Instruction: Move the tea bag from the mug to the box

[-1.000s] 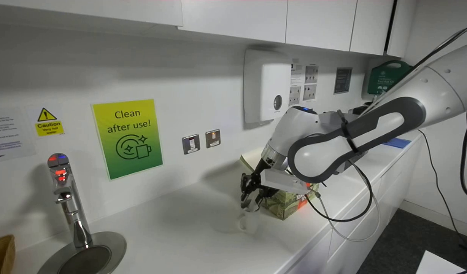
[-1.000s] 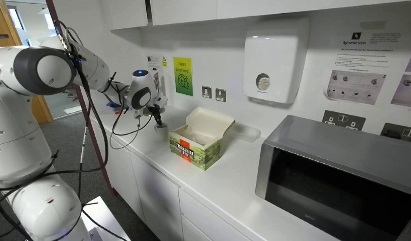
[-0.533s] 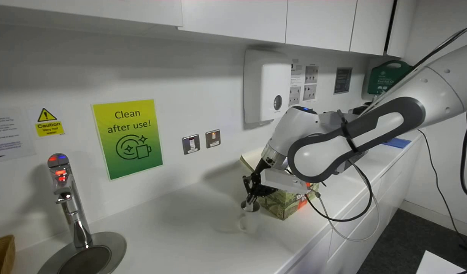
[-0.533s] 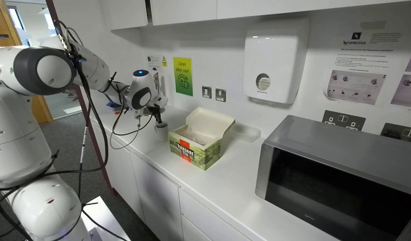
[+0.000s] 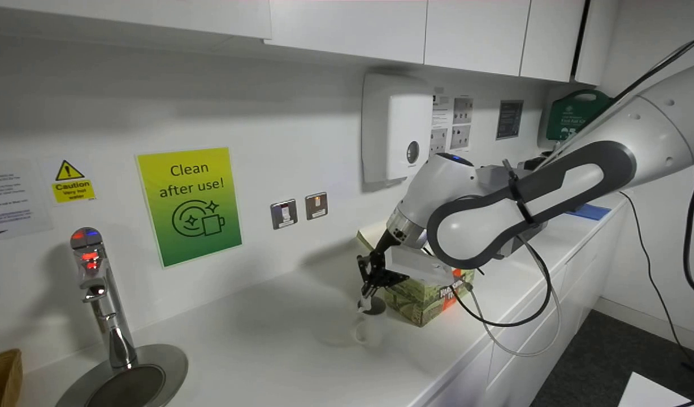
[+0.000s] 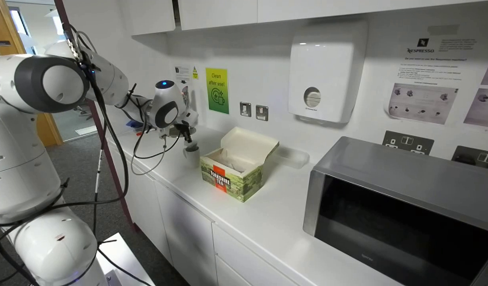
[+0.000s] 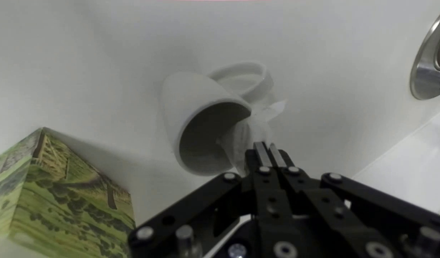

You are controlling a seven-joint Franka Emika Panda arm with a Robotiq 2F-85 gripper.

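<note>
The white mug stands on the counter, its dark mouth facing the wrist camera. A pale, translucent tea bag hangs at the mug's rim, with a twisted white end reaching past the handle. My gripper is shut, its fingertips pinching the bag beside the rim. In an exterior view the gripper is just above the mug, with the white tea bag under its tips. The green, red and white box stands close beside the mug with its lid raised; whitish material shows inside.
A clear plastic tray lies behind the box, and a microwave stands further along. A wall dispenser hangs above the counter. The tap and round drain are at the far end. Cables loop from the arm.
My gripper has gone from partly open at the mug's mouth to shut, then risen slightly and shifted across the rim. The white tea bag now shows at its tips. The box has not moved.
</note>
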